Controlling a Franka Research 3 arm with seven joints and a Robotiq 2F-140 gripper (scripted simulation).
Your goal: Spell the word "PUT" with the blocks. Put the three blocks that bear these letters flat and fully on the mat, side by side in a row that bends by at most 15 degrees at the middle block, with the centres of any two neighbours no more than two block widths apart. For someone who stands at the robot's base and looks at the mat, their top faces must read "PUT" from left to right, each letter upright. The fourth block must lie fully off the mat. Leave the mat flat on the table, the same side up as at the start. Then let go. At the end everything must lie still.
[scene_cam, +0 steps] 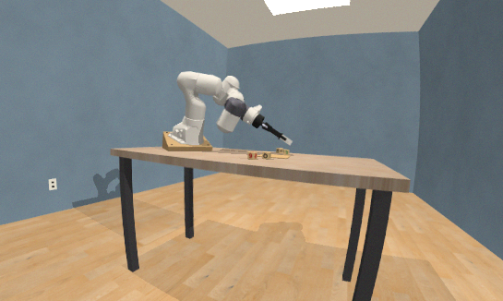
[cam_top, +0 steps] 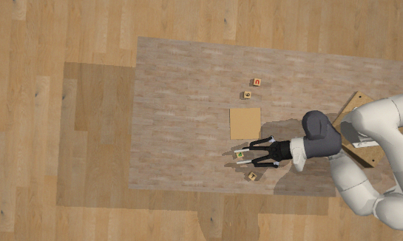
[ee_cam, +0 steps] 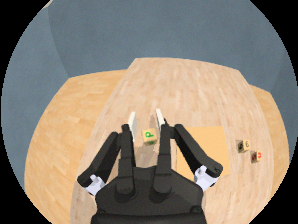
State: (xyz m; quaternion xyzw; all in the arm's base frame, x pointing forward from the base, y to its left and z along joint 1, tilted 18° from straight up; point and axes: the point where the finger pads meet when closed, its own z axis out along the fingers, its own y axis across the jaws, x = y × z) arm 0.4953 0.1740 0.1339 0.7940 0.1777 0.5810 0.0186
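Observation:
The tan mat [cam_top: 245,123] lies flat on the table with no block on it. The P block [cam_top: 240,154], with a green letter, sits on the table just off the mat's left edge in the wrist view. My gripper [cam_top: 239,156] hovers a little above it, tilted, with its fingers partly open and wider than the block. In the wrist view the P block [ee_cam: 149,136] shows between my fingertips without touching them. The T block [cam_top: 251,176] lies beside the gripper, away from the mat. The U block [cam_top: 256,82], with a red letter, lies beyond the mat's right side in the wrist view.
A fourth block with a digit [cam_top: 247,94] lies between the U block and the mat. The robot's wooden base plate [cam_top: 357,129] stands at the table's right end. The side view shows my gripper [scene_cam: 286,139] raised above the table top.

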